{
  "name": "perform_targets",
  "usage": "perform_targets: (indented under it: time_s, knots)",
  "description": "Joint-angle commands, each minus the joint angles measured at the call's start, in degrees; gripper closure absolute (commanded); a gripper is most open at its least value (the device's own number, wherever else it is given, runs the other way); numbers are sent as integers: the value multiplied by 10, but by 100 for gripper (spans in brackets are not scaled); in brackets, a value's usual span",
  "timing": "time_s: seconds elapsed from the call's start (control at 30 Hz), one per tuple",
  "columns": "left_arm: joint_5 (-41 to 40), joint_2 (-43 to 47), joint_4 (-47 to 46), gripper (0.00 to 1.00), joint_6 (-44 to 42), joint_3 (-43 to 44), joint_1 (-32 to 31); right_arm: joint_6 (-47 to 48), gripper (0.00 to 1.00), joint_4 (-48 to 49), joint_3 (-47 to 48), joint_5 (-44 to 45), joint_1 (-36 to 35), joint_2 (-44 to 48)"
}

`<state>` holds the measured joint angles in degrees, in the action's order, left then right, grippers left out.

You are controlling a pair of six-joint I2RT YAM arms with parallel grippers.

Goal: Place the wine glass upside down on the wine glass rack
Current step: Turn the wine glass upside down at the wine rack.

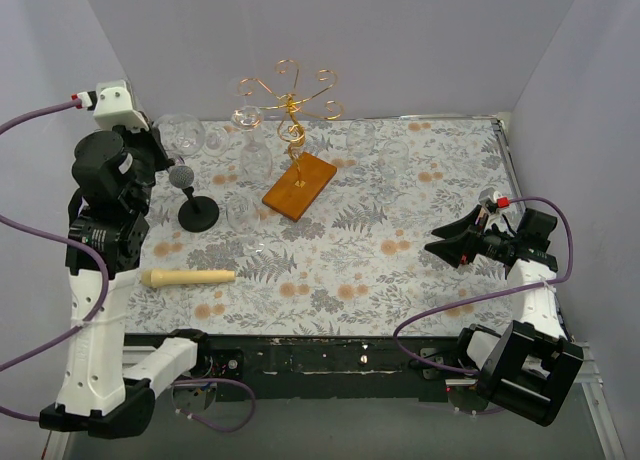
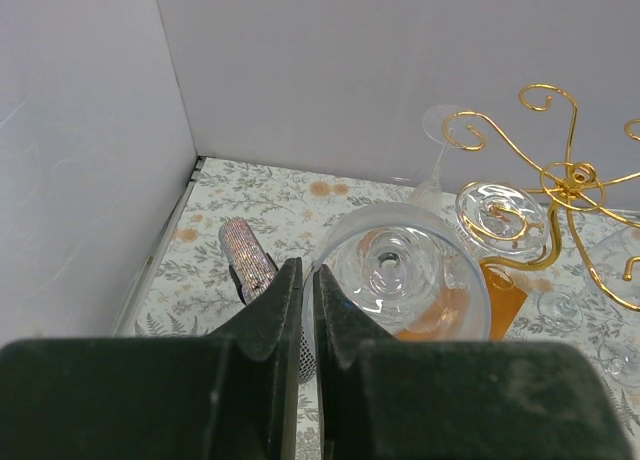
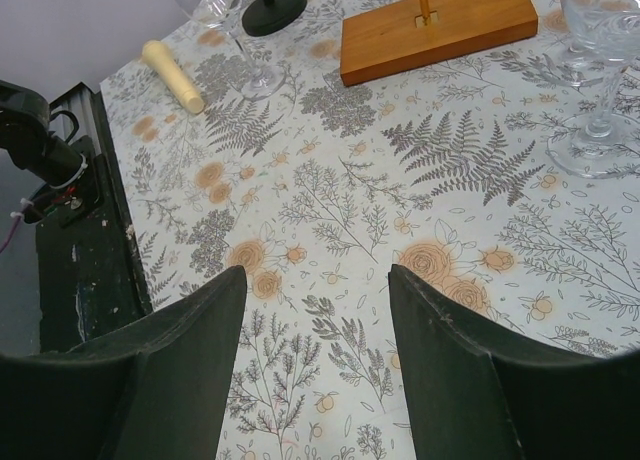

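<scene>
Shows left gripper [image 2: 308, 272] pinched together, wine glass [image 2: 405, 280] held by its rim; right gripper [image 3: 315, 275] spread apart. Reveals wine glass rack [image 2: 560, 175] curls from left wrist, only wooden base [image 3: 435, 25] from right.

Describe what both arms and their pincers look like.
Left arm and right arm: white links between chunky black joints, each trailing a purple cable with a red plug. Left pincer and right pincer have matte black, wedge-shaped fingers tapering to the tips.
</scene>
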<state>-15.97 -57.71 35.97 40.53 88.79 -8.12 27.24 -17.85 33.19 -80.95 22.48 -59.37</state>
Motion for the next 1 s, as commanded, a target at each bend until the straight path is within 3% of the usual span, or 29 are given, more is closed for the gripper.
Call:
perform_targets:
  time_s: [0.0, 0.23, 0.63, 0.87, 0.97]
  knots:
    - [11, 32, -30, 100, 20, -12, -6, 8, 33, 15, 2, 6, 3, 0]
    - [17, 68, -25, 100, 25, -42, -37, 79, 33, -68, 38, 26, 4, -5]
    - [144, 129, -25, 100, 58, -88, -88, 365, 34, -422, 192, 50, 4, -80]
    - [215, 139, -34, 100, 52, -113, -110, 390, 34, -463, 213, 73, 4, -59]
    - [251, 136, -41, 100, 60, -121, -119, 335, 34, -421, 210, 91, 4, -33]
